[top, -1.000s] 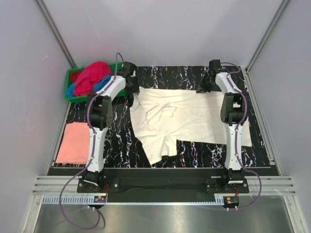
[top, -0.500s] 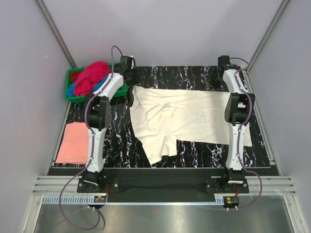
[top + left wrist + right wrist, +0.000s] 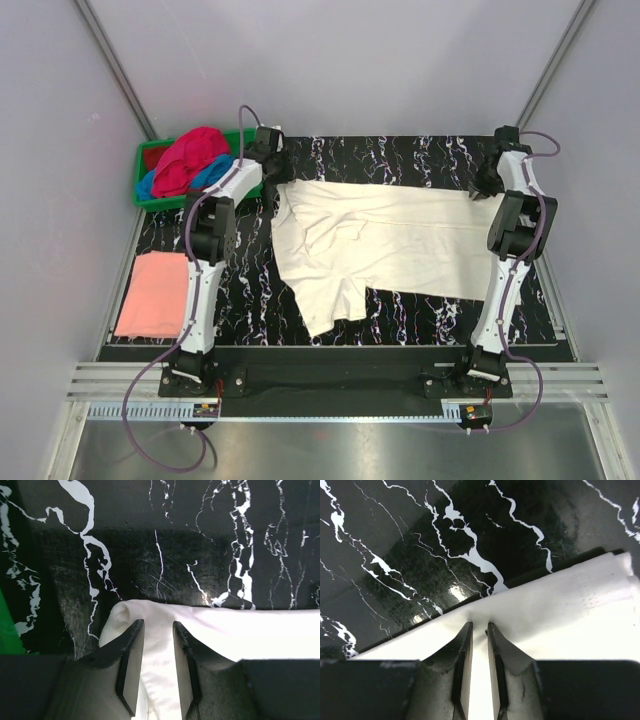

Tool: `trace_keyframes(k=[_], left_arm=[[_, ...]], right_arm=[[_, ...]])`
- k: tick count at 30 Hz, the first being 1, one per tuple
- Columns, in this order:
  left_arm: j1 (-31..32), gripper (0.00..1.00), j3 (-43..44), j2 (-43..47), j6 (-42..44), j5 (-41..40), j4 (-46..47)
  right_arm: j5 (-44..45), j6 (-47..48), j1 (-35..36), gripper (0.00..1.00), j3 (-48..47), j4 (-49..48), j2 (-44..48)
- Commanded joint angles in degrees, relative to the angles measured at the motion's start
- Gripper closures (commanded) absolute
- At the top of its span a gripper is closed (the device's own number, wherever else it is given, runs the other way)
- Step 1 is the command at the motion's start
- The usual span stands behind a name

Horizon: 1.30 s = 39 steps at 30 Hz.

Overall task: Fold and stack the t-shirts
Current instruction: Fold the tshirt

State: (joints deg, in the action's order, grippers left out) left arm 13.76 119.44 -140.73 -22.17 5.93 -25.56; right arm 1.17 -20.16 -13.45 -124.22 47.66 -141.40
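Note:
The large cream t-shirt (image 3: 400, 235) lies spread across the black marbled table (image 3: 380, 155), its far edge pulled into a straight line. My left gripper (image 3: 274, 178) is part open over the shirt's far left corner. In the left wrist view the bunched cream t-shirt (image 3: 250, 635) lies beneath the parted fingers of the left gripper (image 3: 156, 627). My right gripper (image 3: 484, 188) is slightly open at the far right edge. There the cream t-shirt (image 3: 560, 610) puckers at the right gripper (image 3: 479, 626). A folded salmon-pink t-shirt (image 3: 155, 293) lies at the near left.
A green crate (image 3: 138, 192) at the far left corner holds a magenta-red t-shirt (image 3: 190, 155) and a blue one (image 3: 214, 172), close beside my left arm. Grey walls and metal rails enclose the table. A sleeve of the cream shirt hangs toward the near edge (image 3: 325, 315).
My right gripper has travelled right along the far edge; the cream shirt's top edge has barely shifted. The left gripper stayed near the far left corner, part open over the cloth.

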Motion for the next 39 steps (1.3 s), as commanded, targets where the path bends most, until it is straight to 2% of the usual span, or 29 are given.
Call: trace_keyframes(k=[1, 9, 15, 17, 18, 20, 22, 26, 29, 33, 36, 39], left_arm=[[-0.22, 0.66, 1.58, -1.82, -1.37, 1.79, 3.59], [-2.68, 0.67, 12.46, -8.59, -6.03, 7.59, 3.5], [-4.71, 0.71, 15.83, -12.38, -10.26, 12.61, 11.14], [-4.71, 0.67, 16.09, -12.2, -10.52, 13.48, 13.78], [-4.71, 0.59, 16.53, -11.68, -10.87, 13.84, 14.48], [-4.53, 0.55, 16.62, -10.45, -11.4, 14.63, 15.63], [-4.01, 0.49, 16.35, -7.64, -11.14, 14.55, 15.81], [-2.86, 0.43, 14.78, -2.19, -10.35, 15.07, 15.89], [-1.81, 0.42, 12.23, 2.37, -10.87, 15.16, 15.1], [0.3, 0.42, 2.84, 10.27, -10.87, 15.68, 14.58], [1.27, 0.42, -7.52, 16.68, -11.3, 15.86, 15.09], [0.83, 0.43, -20.5, 23.27, -15.16, 16.83, 17.64]], right_arm=[[3.75, 3.2, 0.62, 0.75, 0.12, -1.95, 1.22], [1.47, 4.25, 0.01, 0.75, -2.33, -4.68, -1.85], [-2.38, 4.87, 0.01, 0.73, -8.13, -4.68, -4.93], [-2.93, 4.78, -0.08, 0.72, -10.85, -4.24, -5.99], [-3.19, 4.7, -0.08, 0.71, -11.82, -3.63, -6.34], [-3.45, 4.17, -0.08, 0.7, -14.89, -2.58, -6.78], [-3.37, 3.56, 0.0, 0.66, -18.4, -0.12, -6.96], [-2.49, 2.24, -0.26, 0.56, -20.18, 2.52, -4.42], [-2.66, 1.09, -0.43, 0.53, -19.04, 4.89, -1.25], [-6.16, -0.93, -0.43, 0.52, -15.79, 10.16, 3.14], [-11.95, -2.42, 0.44, 0.52, -9.22, 10.71, 8.06], [-19.77, -2.86, 4.3, 0.52, 4.64, 6.06, 15.44]])
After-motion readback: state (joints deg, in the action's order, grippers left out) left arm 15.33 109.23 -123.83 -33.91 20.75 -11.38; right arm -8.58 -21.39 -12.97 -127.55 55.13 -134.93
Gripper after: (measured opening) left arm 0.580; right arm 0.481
